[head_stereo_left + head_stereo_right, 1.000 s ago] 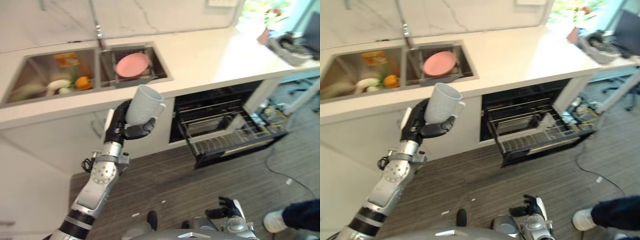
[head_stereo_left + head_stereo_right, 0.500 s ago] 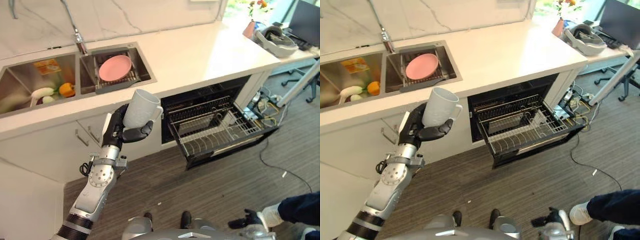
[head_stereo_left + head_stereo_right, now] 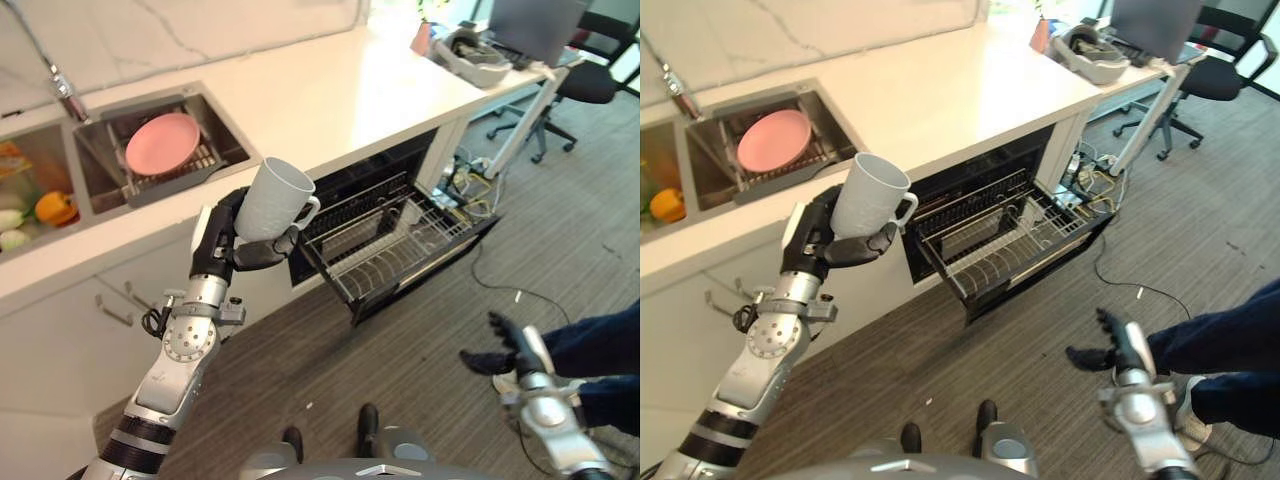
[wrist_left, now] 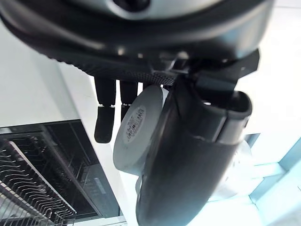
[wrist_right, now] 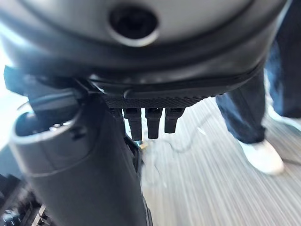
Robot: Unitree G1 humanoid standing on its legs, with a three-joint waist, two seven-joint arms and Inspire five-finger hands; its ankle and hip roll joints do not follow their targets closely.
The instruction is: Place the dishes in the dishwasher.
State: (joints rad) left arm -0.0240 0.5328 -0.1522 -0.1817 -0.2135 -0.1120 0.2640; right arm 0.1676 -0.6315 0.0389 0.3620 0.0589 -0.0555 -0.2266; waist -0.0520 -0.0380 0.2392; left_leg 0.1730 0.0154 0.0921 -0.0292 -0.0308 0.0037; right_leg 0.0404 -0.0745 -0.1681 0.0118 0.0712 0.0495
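A white mug [image 3: 276, 200] is held up in front of the counter edge by my left hand [image 3: 222, 243], whose fingers and thumb curl round its body. The left wrist view shows the mug's base [image 4: 135, 126] behind the thumb. To the mug's right the dishwasher stands open with its wire rack [image 3: 402, 243] pulled out and bare. A pink plate [image 3: 161, 143] rests on a grid in the sink [image 3: 225, 140]. Low at the right, my right hand [image 3: 508, 347] hangs over the floor with relaxed fingers, holding nothing.
A person's legs in dark trousers [image 3: 598, 348] stand at the right, close to my right hand, with a white shoe [image 5: 263, 156]. Vegetables [image 3: 52, 207] lie in the left sink basin. An office chair [image 3: 588, 80] and floor cables [image 3: 500, 290] sit beyond the dishwasher.
The camera has swung right, so sink and dishwasher shifted left in view. The mug stays in my left hand. My right hand has risen higher at the lower right.
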